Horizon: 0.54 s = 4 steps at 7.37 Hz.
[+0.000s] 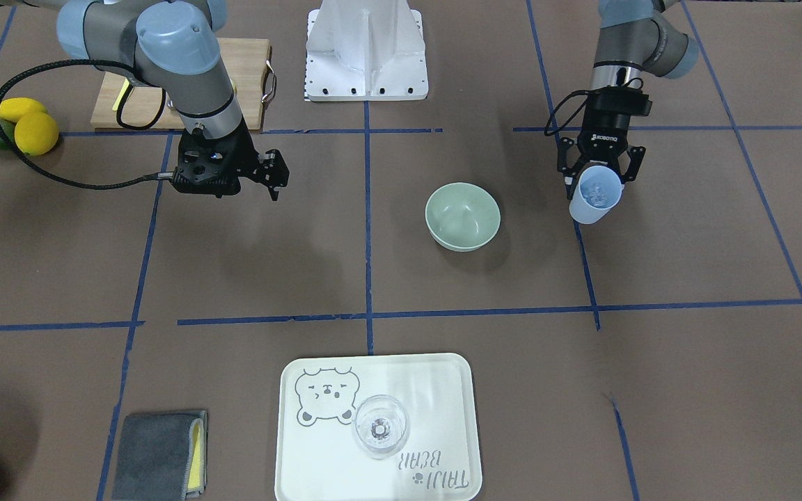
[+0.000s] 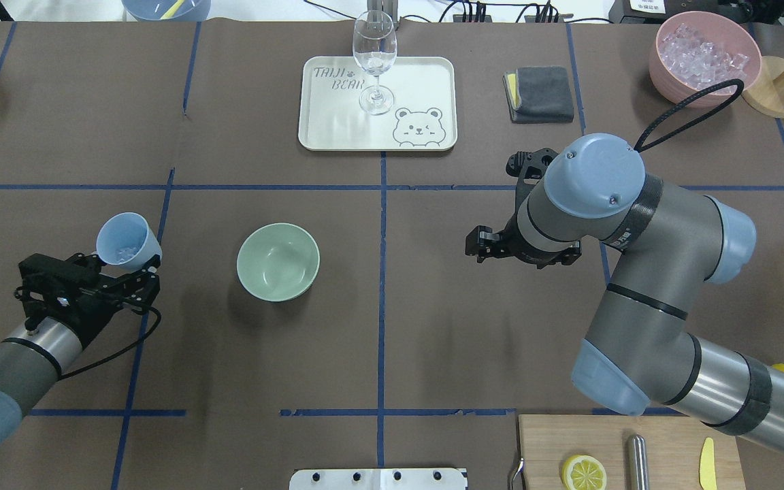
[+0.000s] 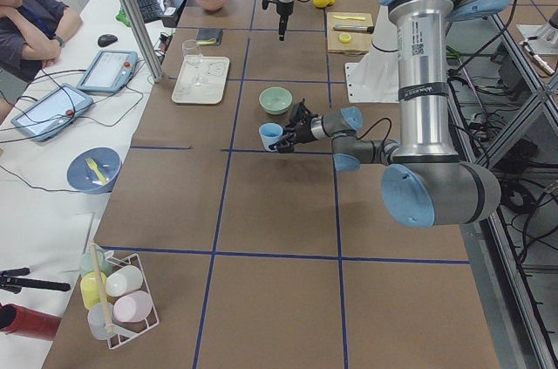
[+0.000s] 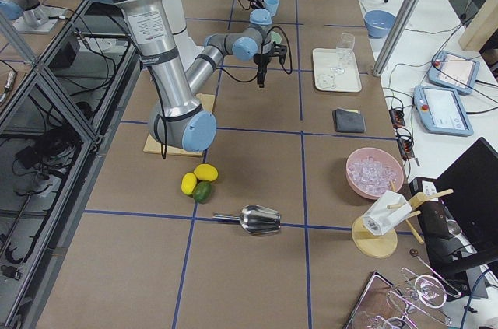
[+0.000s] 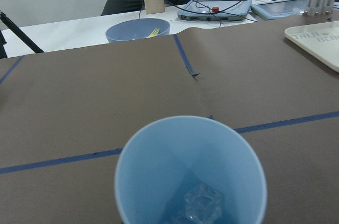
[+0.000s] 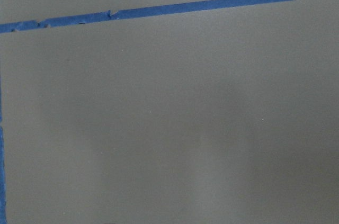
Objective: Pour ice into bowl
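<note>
Ice [image 5: 204, 203] lies in the blue cup [image 1: 592, 200], gripped by the left end effector [image 1: 599, 182] near the bowl [image 1: 462, 216]. The next move should carry the cup over the bowl and tip it.

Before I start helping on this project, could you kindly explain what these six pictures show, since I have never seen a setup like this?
This is a robot with two arms at a brown table marked with blue tape. Four pictures come from fixed cameras: one facing the robot, one over its shoulders, one at each table end. The last two come from cameras on the wrists. The left gripper is shut on a pale blue cup, tilted, with ice cubes inside. Beside it, apart, stands an empty sage-green bowl. The right gripper hangs over the table surface, holding nothing. Also on the table: a tray bearing a wine glass, a grey cloth, a pink bowl of ice, and a cutting board.
</note>
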Each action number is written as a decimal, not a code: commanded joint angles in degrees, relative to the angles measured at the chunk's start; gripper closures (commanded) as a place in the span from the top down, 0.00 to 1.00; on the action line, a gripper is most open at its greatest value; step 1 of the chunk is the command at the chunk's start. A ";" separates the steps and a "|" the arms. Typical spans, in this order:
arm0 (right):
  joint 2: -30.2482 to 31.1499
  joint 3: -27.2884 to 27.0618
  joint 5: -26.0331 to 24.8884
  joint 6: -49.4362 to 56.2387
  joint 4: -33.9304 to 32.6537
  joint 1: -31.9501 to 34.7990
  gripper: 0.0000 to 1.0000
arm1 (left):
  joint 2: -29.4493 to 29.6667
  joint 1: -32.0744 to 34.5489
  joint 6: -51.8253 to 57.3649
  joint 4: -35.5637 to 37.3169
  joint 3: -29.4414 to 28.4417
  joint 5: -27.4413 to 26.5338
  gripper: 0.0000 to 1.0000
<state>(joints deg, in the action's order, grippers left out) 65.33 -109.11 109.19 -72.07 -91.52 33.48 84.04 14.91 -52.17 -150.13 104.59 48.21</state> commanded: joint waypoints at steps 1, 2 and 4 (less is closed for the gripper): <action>0.15 -0.05 -0.03 0.00 0.02 0.01 1.00 | 5.23 0.03 1.72 9.46 1.22 0.13 0.00; 0.06 -0.05 -0.03 -0.09 0.02 0.01 1.00 | 6.30 0.03 1.80 10.20 1.23 -0.05 0.00; -0.03 -0.04 -0.03 -0.09 0.02 0.18 1.00 | 8.15 -0.14 2.06 10.21 -0.08 -7.27 0.00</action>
<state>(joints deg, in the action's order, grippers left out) 65.38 -109.14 109.16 -72.14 -91.49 33.56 90.72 14.86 -50.37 -140.33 105.35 46.34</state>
